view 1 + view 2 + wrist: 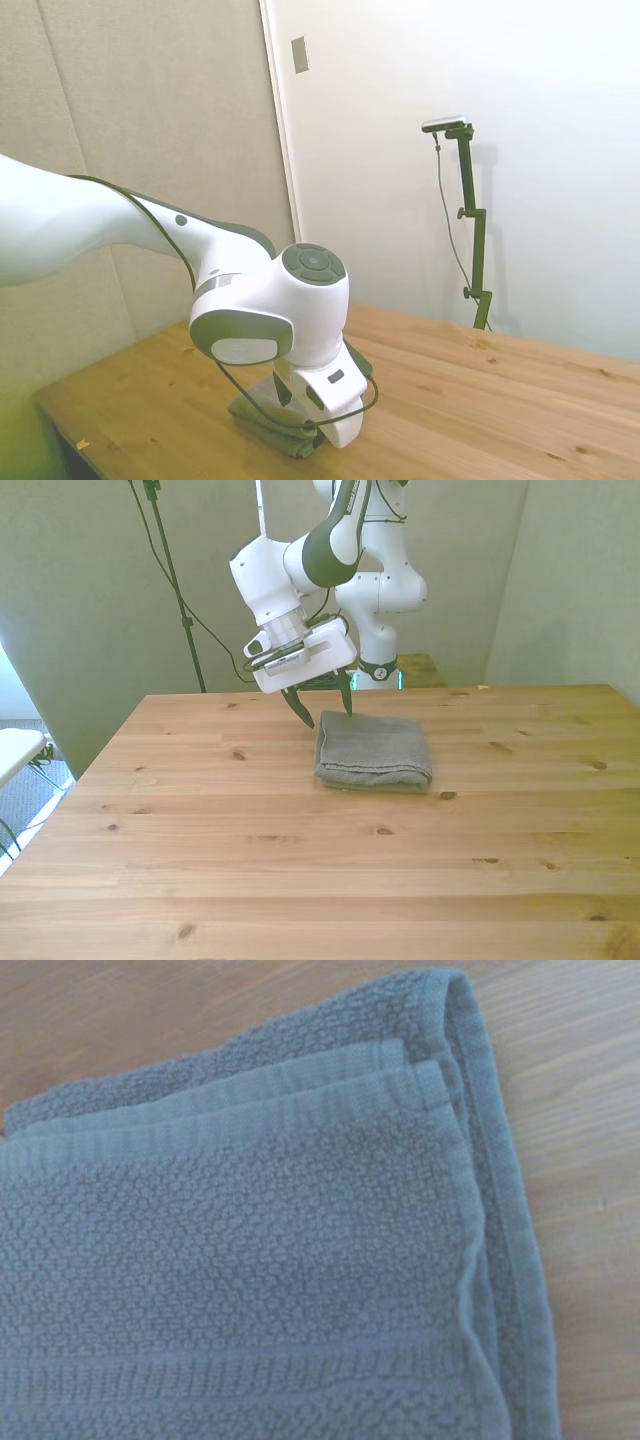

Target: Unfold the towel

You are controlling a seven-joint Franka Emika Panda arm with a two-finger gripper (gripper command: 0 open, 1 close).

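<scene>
Fingers of the gripper [326, 708] stand spread above the folded towel [373, 751]'s far corner; pinch only the top layer's hem, then peel toward the tabletop [300, 880]'s near edge.

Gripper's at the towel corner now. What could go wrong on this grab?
1. The towel is folded in several layers, with stacked hems showing in the wrist view. The open gripper may pinch every layer and lift the whole bundle instead of peeling one.
2. The fingertips sit right at the towel's far edge, so closing might miss the cloth.
3. Pressing down could scrape the table.
</scene>
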